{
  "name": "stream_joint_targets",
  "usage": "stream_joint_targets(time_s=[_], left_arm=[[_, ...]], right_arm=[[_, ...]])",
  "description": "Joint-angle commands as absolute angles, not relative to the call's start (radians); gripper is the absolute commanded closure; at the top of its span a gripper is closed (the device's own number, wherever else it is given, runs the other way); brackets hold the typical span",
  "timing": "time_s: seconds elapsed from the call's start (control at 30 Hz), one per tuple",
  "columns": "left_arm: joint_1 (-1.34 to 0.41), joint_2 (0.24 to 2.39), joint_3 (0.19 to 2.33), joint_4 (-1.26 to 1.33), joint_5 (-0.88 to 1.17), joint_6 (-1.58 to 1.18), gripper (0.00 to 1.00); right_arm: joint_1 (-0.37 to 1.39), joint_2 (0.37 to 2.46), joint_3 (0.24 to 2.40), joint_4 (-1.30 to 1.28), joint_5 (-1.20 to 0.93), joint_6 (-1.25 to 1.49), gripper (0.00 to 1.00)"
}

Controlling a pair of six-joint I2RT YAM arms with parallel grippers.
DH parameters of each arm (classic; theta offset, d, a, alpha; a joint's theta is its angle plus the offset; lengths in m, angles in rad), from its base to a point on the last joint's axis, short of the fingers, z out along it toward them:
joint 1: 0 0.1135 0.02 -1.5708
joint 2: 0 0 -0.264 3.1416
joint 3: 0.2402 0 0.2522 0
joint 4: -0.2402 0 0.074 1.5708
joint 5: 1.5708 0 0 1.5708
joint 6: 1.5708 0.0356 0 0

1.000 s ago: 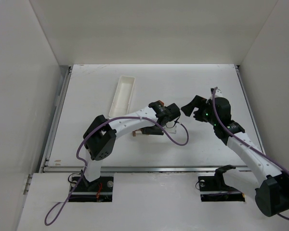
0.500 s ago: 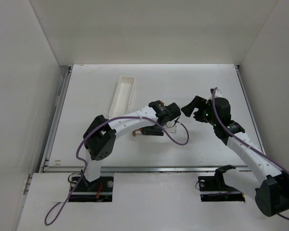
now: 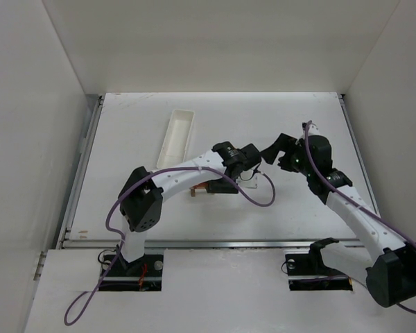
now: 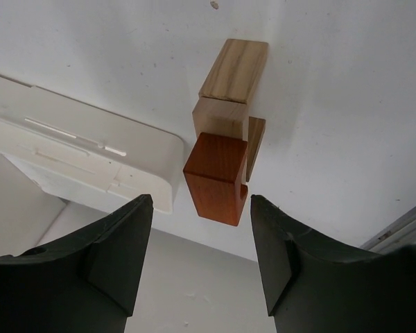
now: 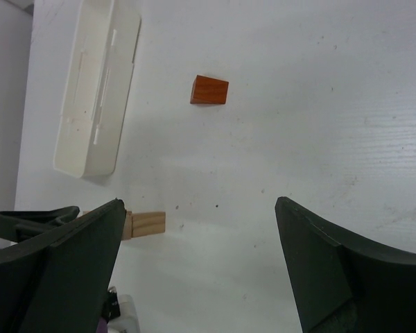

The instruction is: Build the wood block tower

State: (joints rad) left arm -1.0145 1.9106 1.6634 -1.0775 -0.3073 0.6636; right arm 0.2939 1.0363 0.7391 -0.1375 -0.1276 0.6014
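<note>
Though left jaws and right jaws apart, wood block tower (image 4: pixel 222 132) untouched beyond left tips.

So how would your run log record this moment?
left gripper: open, pointed at orange-red piece and tan blocks | right gripper: open, empty

Plain white walls (image 3: pixel 215 41) are enclosing a white table (image 3: pixel 125 139) on three sides, even light is falling across its lightly scuffed surface, and a metal rail (image 3: pixel 194 243) is edging its near side.
</note>
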Motion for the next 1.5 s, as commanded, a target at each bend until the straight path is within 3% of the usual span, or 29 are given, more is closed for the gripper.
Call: stream_joint_targets(time_s=[0.0, 0.2, 0.37, 0.6, 0.87, 0.97, 1.23, 1.47], left_arm=[[-1.020, 1.824, 1.717, -1.121, -0.278, 0.638, 0.44], [-1.020, 1.746, 1.805, -1.131, -0.213, 0.583, 0.44], [-0.991, 1.661, 1.839, -1.131, -0.115, 0.554, 0.44], [-0.784, 1.490, 1.605, -1.082, 0.011, 0.656, 0.44], [-0.453, 1.301, 1.393, -0.743, 0.253, 0.525, 0.48], [-0.443, 1.281, 1.327, -0.715, 0.253, 0.495, 0.48], [-0.434, 1.272, 1.278, -0.692, 0.233, 0.474, 0.48], [-0.413, 1.262, 1.269, -0.650, 0.085, 0.439, 0.49]], right_arm=[[0.285, 1.090, 0.850, -0.164, -0.129, 0.542, 0.05], [0.265, 1.207, 1.032, -0.219, -0.167, 0.425, 0.01], [0.242, 1.420, 1.244, -0.348, -0.235, 0.293, 0.01], [0.224, 1.684, 1.459, -0.440, -0.318, 0.125, 0.01], [0.342, 1.871, 1.537, -0.485, -0.224, -0.233, 0.01], [0.353, 1.920, 1.551, -0.459, -0.233, -0.340, 0.01], [0.403, 2.164, 1.886, -0.653, -0.286, -0.501, 0.01], [0.463, 2.227, 1.888, -0.678, -0.233, -0.586, 0.03]])
